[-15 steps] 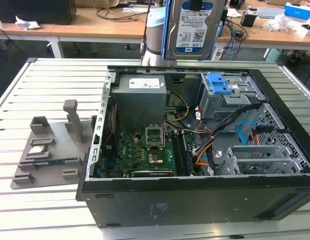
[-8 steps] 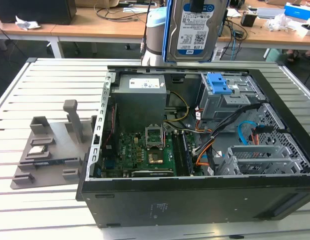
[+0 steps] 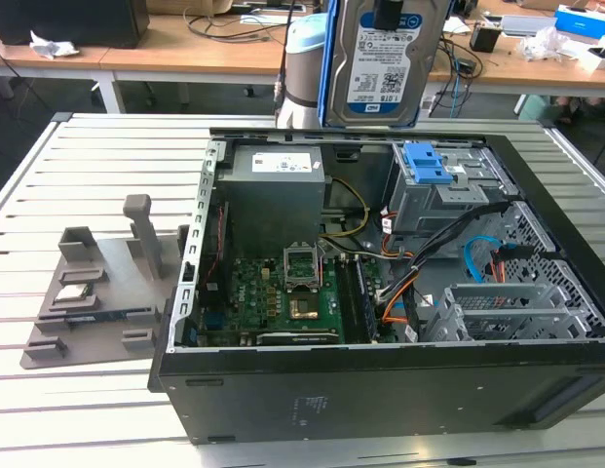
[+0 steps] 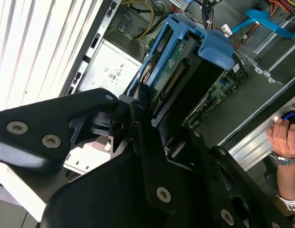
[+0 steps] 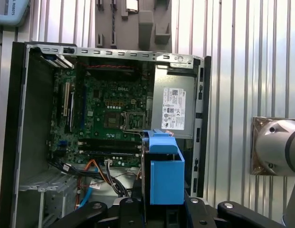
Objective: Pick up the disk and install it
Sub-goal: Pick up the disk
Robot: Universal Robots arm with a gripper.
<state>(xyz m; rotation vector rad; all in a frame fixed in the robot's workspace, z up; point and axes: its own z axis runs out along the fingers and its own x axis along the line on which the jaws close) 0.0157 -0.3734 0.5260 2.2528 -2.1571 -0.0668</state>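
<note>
Slatted white surface [image 3: 97,156] carries an open black computer case [image 3: 380,395], boards and cables exposed. Above the case's far edge in the exterior view, the robot's hand [image 4: 161,135] is clenched on the disk [image 3: 385,63], which hangs upright in its blue frame, label showing, well clear of the grey drive cage [image 3: 443,190] below.

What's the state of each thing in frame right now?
disk: upright in its blue frame, held above the case, not installed.
gripper: shut on the disk.
computer case: lying on its side, side panel off, interior exposed.
drive cage: mounted inside the case; can't tell whether its bay is free.
processor chip: resting on the grey fixture, outside the case.
</note>
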